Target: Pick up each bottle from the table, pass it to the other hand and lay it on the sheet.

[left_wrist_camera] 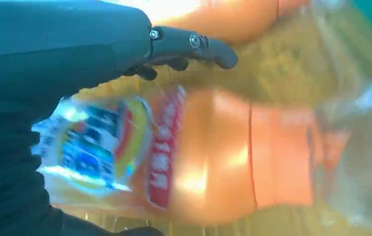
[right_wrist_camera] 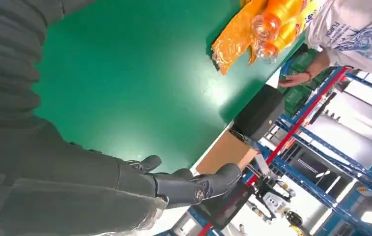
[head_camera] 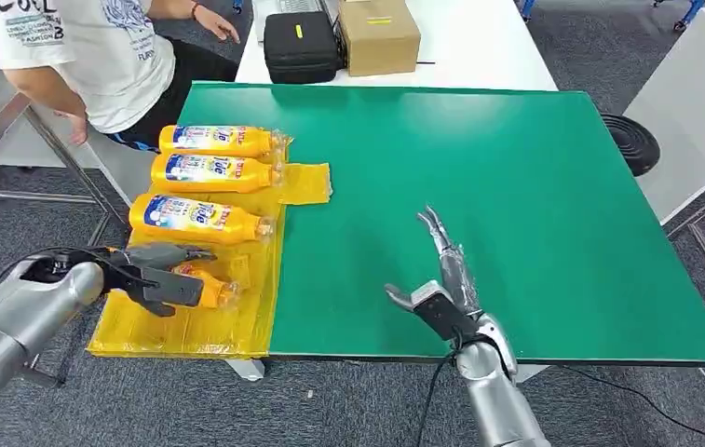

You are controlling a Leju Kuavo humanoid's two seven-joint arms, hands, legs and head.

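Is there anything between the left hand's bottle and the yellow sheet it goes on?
Nothing visible. The left hand holds the bottle right over the near end of the sheet, clear of the three bottles lying farther along.

Orange bottles (head_camera: 201, 220) (blue-and-red labels) on yellow sheet (head_camera: 181, 326), green table (head_camera: 479, 186)
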